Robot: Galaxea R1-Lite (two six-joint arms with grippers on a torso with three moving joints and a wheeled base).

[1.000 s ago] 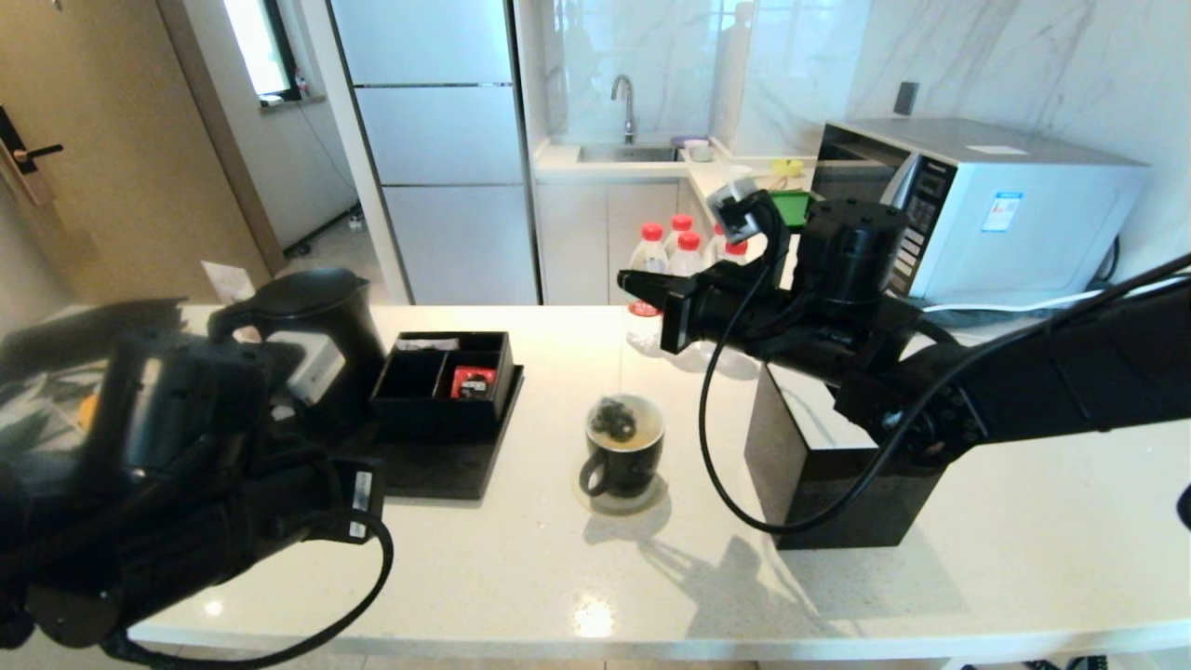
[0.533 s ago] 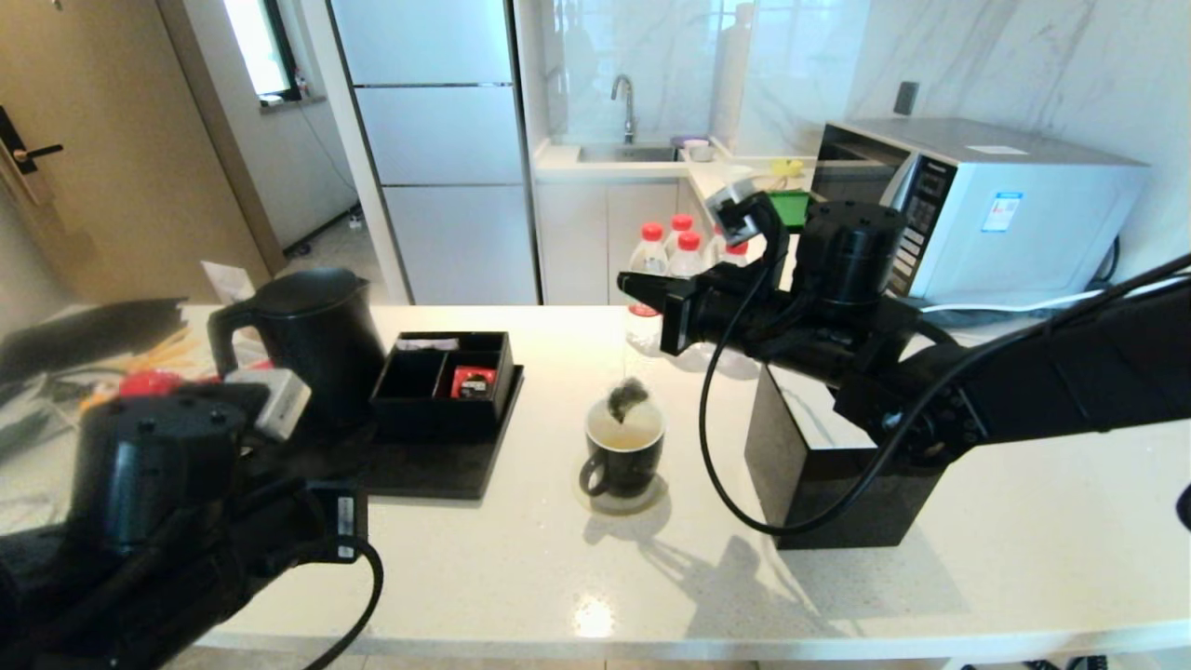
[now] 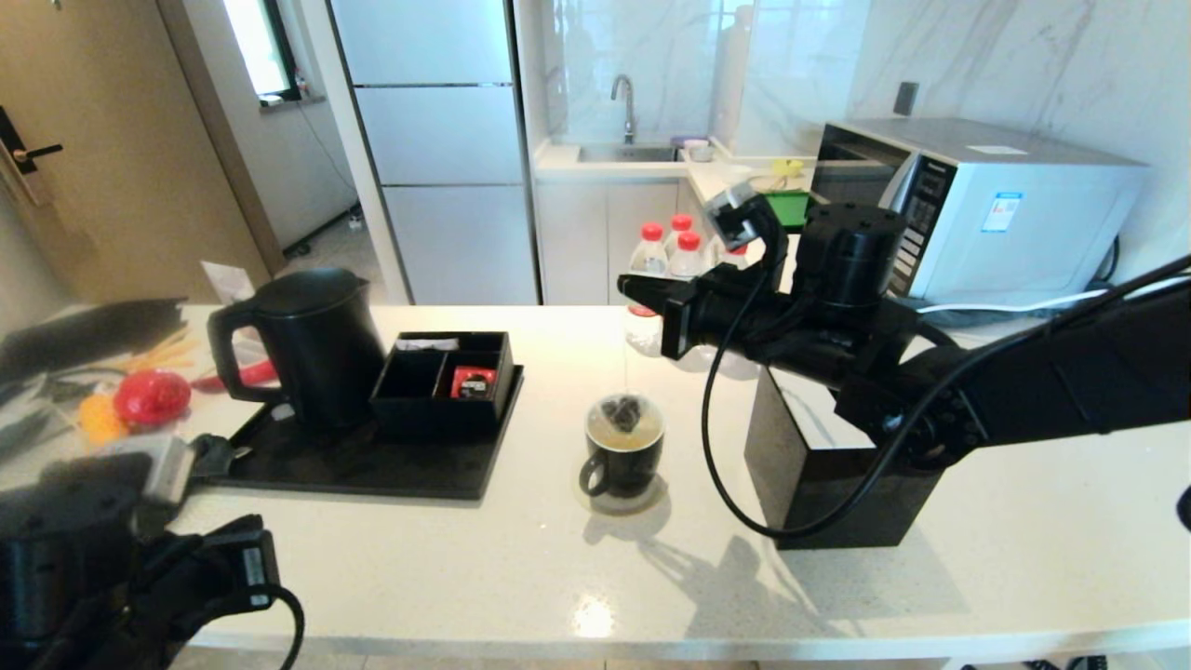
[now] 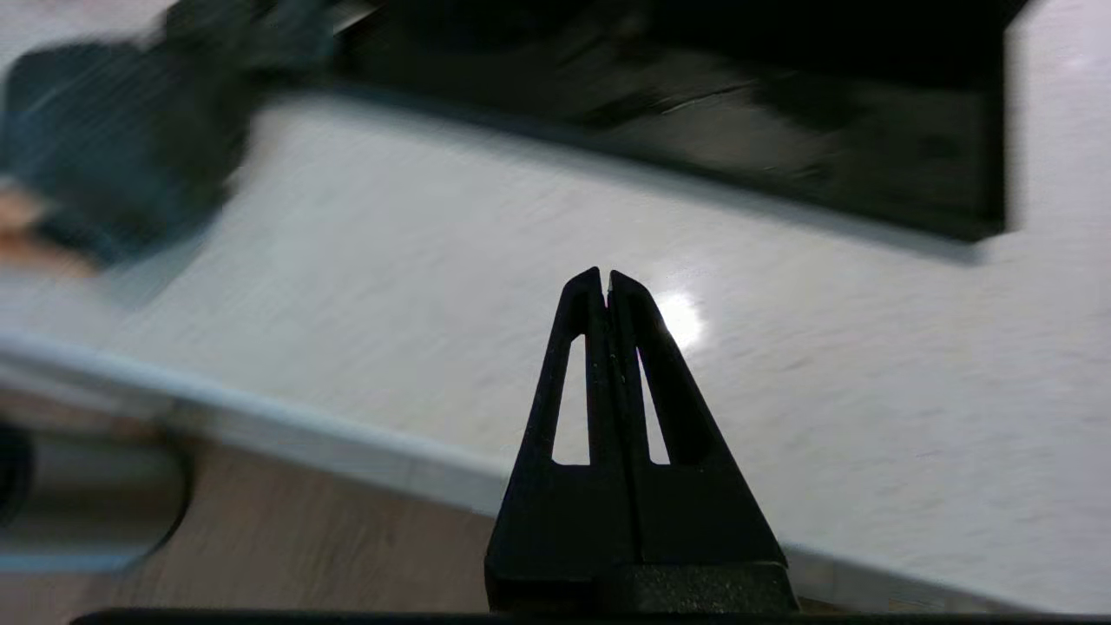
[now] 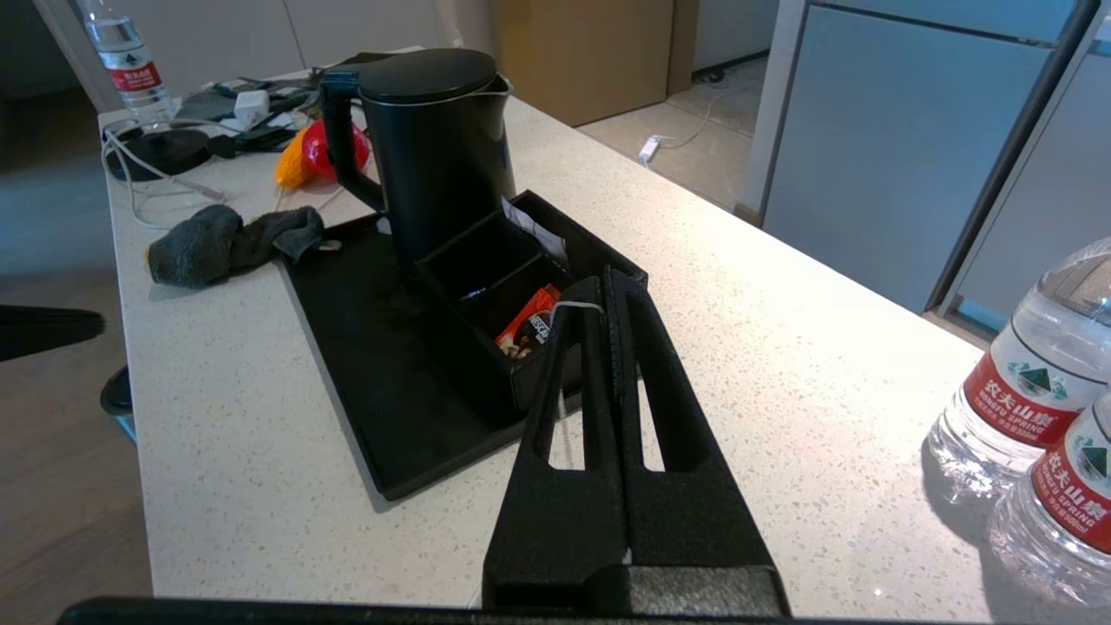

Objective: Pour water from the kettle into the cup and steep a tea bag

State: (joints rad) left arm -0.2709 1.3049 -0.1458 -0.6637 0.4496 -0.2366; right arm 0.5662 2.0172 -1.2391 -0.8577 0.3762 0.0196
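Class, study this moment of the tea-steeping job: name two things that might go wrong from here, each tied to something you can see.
1. The right gripper, jaws shut, holds only the thin white string; the grey-green pyramid tea bag dangling at the rim of the small black mug may swing and drip pale water onto the white counter.
2. The red-capped plastic bottles stand close beside that arm; a sideways move might knock them.

Head cam: high, facing fwd/down over whole bench [image 3: 558, 577], mid-distance. Left wrist cam: low, close at near bench edge [image 4: 347, 451], looking along shut fingers [image 4: 599, 299] toward tray [image 4: 868, 174]. Right wrist cam: above bench, facing kettle [image 5: 434, 148]. All three share tray; head & right wrist share kettle.
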